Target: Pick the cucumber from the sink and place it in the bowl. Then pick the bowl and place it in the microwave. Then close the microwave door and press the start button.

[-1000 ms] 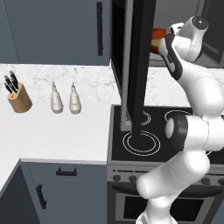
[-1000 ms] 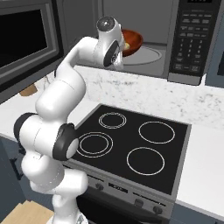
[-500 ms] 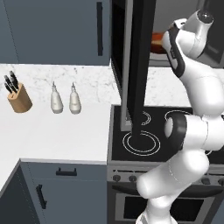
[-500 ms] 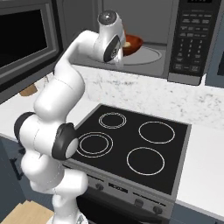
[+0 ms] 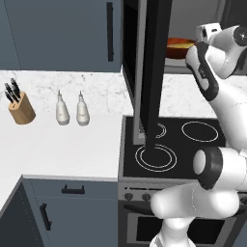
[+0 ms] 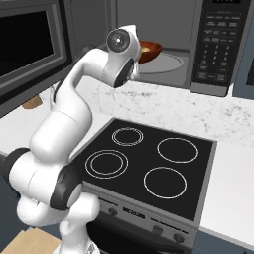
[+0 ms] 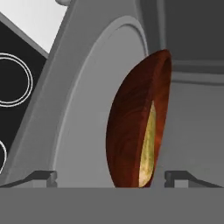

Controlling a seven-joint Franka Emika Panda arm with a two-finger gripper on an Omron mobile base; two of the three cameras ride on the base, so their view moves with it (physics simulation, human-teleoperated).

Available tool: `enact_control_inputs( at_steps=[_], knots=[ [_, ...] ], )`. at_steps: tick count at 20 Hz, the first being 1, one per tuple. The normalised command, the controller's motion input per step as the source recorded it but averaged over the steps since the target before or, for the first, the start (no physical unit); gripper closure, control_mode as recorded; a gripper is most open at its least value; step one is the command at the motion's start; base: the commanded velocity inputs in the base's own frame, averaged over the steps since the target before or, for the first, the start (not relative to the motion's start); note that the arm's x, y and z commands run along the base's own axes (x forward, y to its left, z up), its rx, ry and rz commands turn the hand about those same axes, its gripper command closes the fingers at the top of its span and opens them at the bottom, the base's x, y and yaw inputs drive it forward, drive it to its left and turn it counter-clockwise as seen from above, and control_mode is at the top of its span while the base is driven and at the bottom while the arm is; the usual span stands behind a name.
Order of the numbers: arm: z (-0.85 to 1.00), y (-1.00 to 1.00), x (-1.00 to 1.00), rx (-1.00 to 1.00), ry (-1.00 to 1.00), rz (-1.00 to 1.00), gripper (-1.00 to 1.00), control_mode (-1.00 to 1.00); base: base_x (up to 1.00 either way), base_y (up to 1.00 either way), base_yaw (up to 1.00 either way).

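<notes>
Landmark: the microwave [image 6: 198, 49], the wide black unit sitting above the stove [image 6: 149, 163]
Bowl: the bowl [image 7: 138, 131] is sitting on the pale round turntable [image 7: 87, 109] inside the microwave, near the front of the cavity; in the right base view it is peeking out from behind the robot's wrist
Cucumber: a yellowish strip is showing inside the bowl in the hand view; whether that is the cucumber or just the bowl's lighter lining I cannot tell
Pincer: the pincer [image 7: 111, 177] is standing wide open at the mouth of the microwave, its two dark fingertips [image 7: 41, 176] flanking the bowl on either side and not pressing on it, so nothing is being gripped
Microwave door: the microwave door [image 5: 152, 72] is hanging swung out to the left of the microwave, edge-on in the left base view
Done so far: judging from how things lie, the bowl is already resting inside the microwave, so the placing part is looking finished
Left to do: the hand is needing to clear the cavity, the door is waiting to be pushed shut, and the start button on the keypad [image 6: 214, 44] at the right of the microwave is not yet pressed
Risk: the fingertips are sitting close beside the bowl's rim, so a careless pull-out could be nudging it
</notes>
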Motion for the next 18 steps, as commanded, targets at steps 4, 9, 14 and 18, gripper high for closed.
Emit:
enact_control_inputs(
  at_steps=[4, 9, 14, 18],
  knots=[
    [0.32, 0.0, -0.96, 0.0, -0.15, 0.0, -1.0, -1.0, 0.0, 0.0, 0.0],
    [0.07, 0.03, -0.68, 0.0, -0.02, 0.0, -1.0, -1.0, 0.0, 0.0, 0.0],
    [-0.2, 0.0, -0.08, -0.08, 0.02, 0.0, -1.0, -1.0, 0.0, 0.0, 0.0],
    [0.0, 0.0, -0.44, -0.23, -0.02, -0.05, -1.0, -1.0, 0.0, 0.0, 0.0]
  ],
)
